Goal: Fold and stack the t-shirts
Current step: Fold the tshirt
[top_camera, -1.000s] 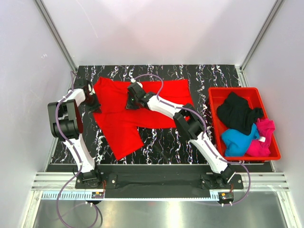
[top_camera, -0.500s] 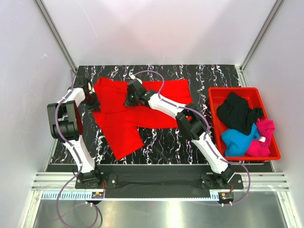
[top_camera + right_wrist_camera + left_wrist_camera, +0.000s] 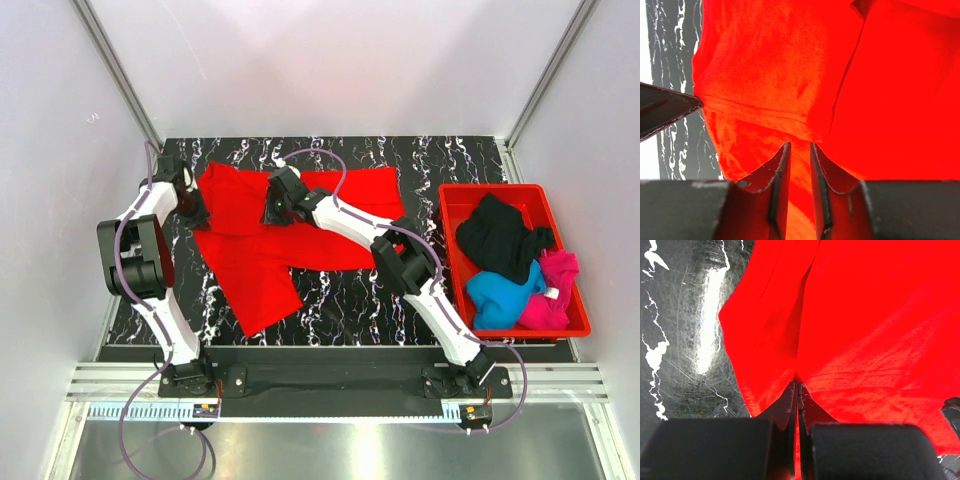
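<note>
since 1 s ago the left gripper (image 3: 190, 205) has crept toward the far-left corner, drawing the left edge of the red tee (image 3: 260, 255) with it. the right gripper (image 3: 273, 208) has shifted only slightly toward the far side. the tee lies spread on the worktop (image 3: 340, 300), left of centre, with 1 part trailing toward the near side.

the left arm rises from its base, bends at a high elbow and reaches to the tee's left edge. its fingers (image 3: 790, 405) are pressed together on a pinched fold. the right arm stretches diagonally far-left over the tee. its fingers (image 3: 781, 170) are narrow, with nothing between them.

on the right, the bin (image 3: 490, 187) holds a black tee (image 3: 500, 235), a blue tee (image 3: 495, 295) and a pink tee (image 3: 555, 290).
</note>
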{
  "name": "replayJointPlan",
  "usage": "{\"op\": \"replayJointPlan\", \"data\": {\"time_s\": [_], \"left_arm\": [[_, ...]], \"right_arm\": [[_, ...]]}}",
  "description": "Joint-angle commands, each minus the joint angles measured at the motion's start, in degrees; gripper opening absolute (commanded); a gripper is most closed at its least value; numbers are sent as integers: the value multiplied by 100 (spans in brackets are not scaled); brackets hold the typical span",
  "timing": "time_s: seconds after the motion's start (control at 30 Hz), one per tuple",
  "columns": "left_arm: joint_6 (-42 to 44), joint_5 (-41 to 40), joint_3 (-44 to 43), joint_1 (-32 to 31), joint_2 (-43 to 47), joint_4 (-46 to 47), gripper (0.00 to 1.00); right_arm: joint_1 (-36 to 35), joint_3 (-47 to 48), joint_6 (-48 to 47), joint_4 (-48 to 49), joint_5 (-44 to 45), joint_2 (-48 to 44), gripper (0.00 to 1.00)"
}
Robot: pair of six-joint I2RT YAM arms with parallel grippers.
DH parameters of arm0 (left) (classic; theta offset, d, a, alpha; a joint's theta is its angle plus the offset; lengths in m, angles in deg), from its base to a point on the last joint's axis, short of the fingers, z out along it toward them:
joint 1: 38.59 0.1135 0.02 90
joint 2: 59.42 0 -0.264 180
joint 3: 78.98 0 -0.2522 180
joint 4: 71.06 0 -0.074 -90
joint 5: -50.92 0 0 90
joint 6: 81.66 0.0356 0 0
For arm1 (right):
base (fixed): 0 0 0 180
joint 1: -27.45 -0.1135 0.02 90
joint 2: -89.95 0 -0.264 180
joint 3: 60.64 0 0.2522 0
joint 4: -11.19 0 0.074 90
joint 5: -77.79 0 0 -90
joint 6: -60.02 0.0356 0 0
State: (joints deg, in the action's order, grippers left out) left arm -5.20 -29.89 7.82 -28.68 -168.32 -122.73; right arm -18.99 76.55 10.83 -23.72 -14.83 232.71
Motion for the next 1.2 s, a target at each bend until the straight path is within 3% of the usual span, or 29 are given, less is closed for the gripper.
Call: {"op": "replayJointPlan", "data": {"time_s": [0.0, 0.43, 0.67, 0.77, 0.8, 1.17], "left_arm": [[1, 21, -133, -42, 335, -23, 0], [27, 65, -19, -51, 291, 73, 0], [18, 83, -28, -51, 308, 91, 0], [9, 92, -37, -51, 317, 82, 0], [9, 83, -37, -51, 317, 82, 0], [-114, -444, -581, -51, 422, -410, 0]], "right_arm": [[-76, 312, -12, -91, 68, 190, 32], [-85, 541, 14, -223, 226, 595, 30], [-85, 541, 14, -162, 235, 578, 19], [-94, 524, 5, -135, 226, 543, 8], [-85, 523, -12, -127, 226, 525, 0], [-94, 620, -188, -109, 226, 59, 0]]}}
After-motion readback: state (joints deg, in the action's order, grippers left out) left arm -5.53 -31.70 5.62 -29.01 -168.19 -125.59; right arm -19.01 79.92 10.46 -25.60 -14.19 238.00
